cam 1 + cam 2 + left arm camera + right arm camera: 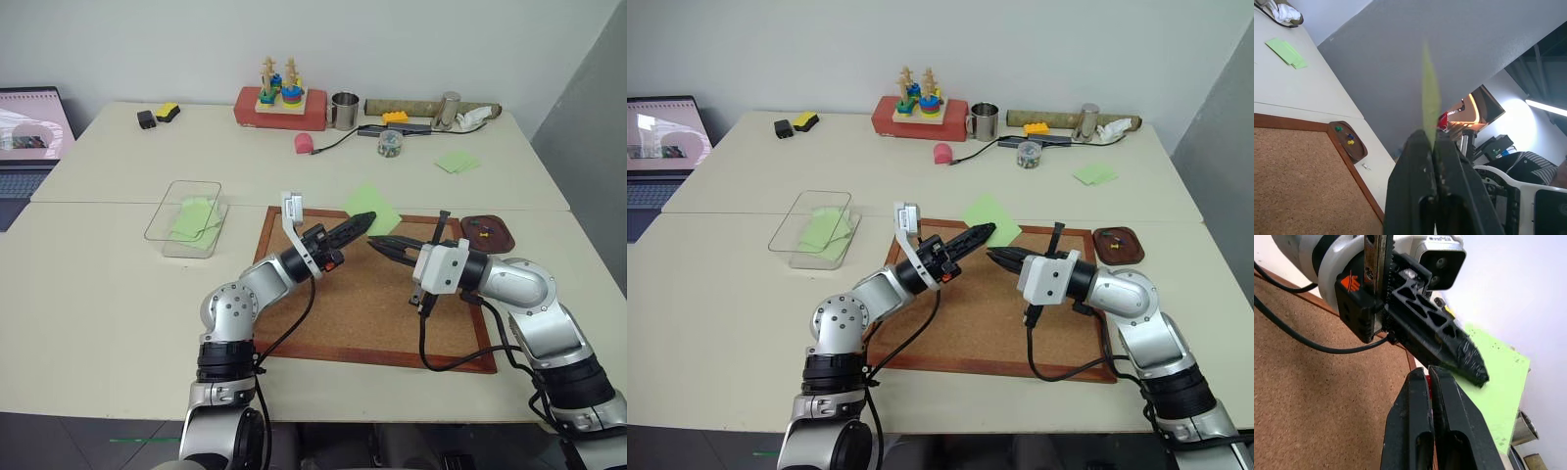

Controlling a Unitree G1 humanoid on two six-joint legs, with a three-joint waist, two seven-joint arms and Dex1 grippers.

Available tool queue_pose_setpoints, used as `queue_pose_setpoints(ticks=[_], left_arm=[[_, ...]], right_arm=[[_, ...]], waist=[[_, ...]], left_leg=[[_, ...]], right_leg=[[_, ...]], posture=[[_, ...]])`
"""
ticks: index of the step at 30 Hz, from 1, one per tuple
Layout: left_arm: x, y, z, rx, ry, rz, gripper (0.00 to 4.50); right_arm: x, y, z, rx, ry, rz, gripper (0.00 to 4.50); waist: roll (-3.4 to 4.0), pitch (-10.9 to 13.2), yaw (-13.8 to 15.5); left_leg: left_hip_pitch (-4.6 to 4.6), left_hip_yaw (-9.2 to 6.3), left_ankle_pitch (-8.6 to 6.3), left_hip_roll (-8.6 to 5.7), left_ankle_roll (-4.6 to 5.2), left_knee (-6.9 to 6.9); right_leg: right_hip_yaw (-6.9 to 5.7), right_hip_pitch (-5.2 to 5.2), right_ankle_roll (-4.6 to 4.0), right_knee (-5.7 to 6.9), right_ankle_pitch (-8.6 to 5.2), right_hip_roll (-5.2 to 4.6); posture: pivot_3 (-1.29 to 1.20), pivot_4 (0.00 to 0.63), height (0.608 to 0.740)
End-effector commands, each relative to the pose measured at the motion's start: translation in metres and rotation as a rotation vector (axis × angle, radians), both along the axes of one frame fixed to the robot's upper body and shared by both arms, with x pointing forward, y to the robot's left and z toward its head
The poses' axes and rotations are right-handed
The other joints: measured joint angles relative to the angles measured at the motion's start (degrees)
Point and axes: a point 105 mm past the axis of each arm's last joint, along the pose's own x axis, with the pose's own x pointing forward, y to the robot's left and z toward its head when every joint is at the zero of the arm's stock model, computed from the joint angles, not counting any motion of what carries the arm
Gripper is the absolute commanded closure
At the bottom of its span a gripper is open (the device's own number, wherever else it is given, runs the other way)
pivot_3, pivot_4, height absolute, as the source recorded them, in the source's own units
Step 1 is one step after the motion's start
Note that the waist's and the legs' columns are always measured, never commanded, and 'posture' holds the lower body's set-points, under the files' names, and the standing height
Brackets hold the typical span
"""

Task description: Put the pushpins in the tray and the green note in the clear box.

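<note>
My left gripper (369, 217) is shut on the near edge of the green note (373, 206), which hangs tilted over the far edge of the corkboard (377, 313). In the left wrist view the green note (1430, 93) stands edge-on between the fingers. My right gripper (373, 242) is shut, its tip just below the left one, and a small red pushpin (1426, 379) shows between its fingers. The brown tray (500, 240) sits at the board's far right corner with a yellow pushpin (486, 234) in it. The clear box (162, 227) stands left of the board with green slips inside.
More green notes (458, 161) lie at the back right. A jar of pins (390, 143), a metal cup (344, 111), a stacking toy (280, 90) and cables line the back of the table. A laptop (29, 137) is at the far left.
</note>
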Motion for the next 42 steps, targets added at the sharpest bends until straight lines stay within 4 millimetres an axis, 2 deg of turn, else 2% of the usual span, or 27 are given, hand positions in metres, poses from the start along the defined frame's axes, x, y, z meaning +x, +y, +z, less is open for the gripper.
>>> queue_pose_setpoints(ticks=[1,12,14,19,23,26,31,36,42], left_arm=[[0.0,-0.001,0.005,0.002,-0.039,0.001,4.49],[0.019,0.0,-0.016,0.104,-0.032,0.133,4.49],[0.02,0.0,-0.016,0.113,-0.042,0.144,4.49],[0.014,0.003,-0.005,0.109,-0.088,0.133,4.49],[0.007,0.004,-0.002,0.139,-0.128,0.125,4.49],[0.003,0.005,-0.004,0.16,-0.134,0.128,4.49],[-0.001,0.003,-0.009,0.199,-0.145,0.128,4.49],[-0.003,0.002,-0.009,0.202,-0.148,0.13,4.49],[-0.004,0.003,-0.011,0.216,-0.148,0.134,4.5]], right_arm=[[-0.008,0.009,0.017,0.02,-0.081,0.043,4.5],[-0.015,0.007,0.035,0.086,-0.115,0.041,4.5],[-0.006,-0.007,0.036,0.06,-0.136,-0.042,4.5],[0.032,-0.064,0.034,-0.014,-0.169,-0.36,4.5],[0.06,-0.121,0.008,-0.103,-0.059,-0.616,4.5],[0.07,-0.142,-0.005,-0.133,-0.022,-0.7,4.5],[0.08,-0.165,-0.029,-0.206,0.026,-0.777,4.5],[0.085,-0.178,-0.046,-0.245,0.061,-0.817,4.5],[0.088,-0.187,-0.051,-0.222,0.099,-0.858,3.34]], waist=[[0.0,0.0,0.0],[0.01,0.0,0.03],[0.0,0.0,0.05],[0.0,-0.01,0.15],[0.01,-0.01,0.12],[0.02,-0.01,0.1],[0.03,-0.02,-0.08],[0.03,-0.02,-0.09],[0.05,-0.03,-0.07]], left_leg=[[0.0,0.0,0.0,0.0,0.0,0.0],[0.02,-0.01,0.0,0.0,0.0,0.02],[0.02,0.0,0.0,-0.01,0.0,0.03],[0.02,0.01,0.0,-0.03,0.01,0.05],[0.04,0.02,0.0,-0.02,0.01,0.04],[0.05,0.09,0.0,-0.02,0.01,0.04],[0.1,0.16,0.0,-0.02,0.02,0.06],[0.12,0.17,0.01,-0.02,0.03,0.06],[0.12,0.17,0.01,-0.02,0.02,0.06]], right_leg=[[0.0,0.0,0.0,0.0,0.0,0.0],[-0.01,0.02,-0.01,0.04,0.01,0.0],[0.0,0.02,-0.02,0.04,0.01,-0.01],[0.01,0.04,-0.03,0.04,0.02,-0.02],[0.02,0.05,-0.04,0.06,0.02,-0.01],[0.07,0.04,-0.05,0.06,0.03,-0.02],[0.14,0.05,-0.08,0.11,0.05,-0.01],[0.14,0.07,-0.09,0.12,0.06,0.0],[0.15,0.07,-0.09,0.12,0.06,0.0]], posture=[[0.0,0.15,0.74],[0.0,0.15,0.74],[0.0,0.15,0.74],[0.0,0.15,0.74],[0.0,0.15,0.74],[0.0,0.15,0.74],[0.0,0.15,0.74],[0.0,0.15,0.74],[0.0,0.15,0.74]])
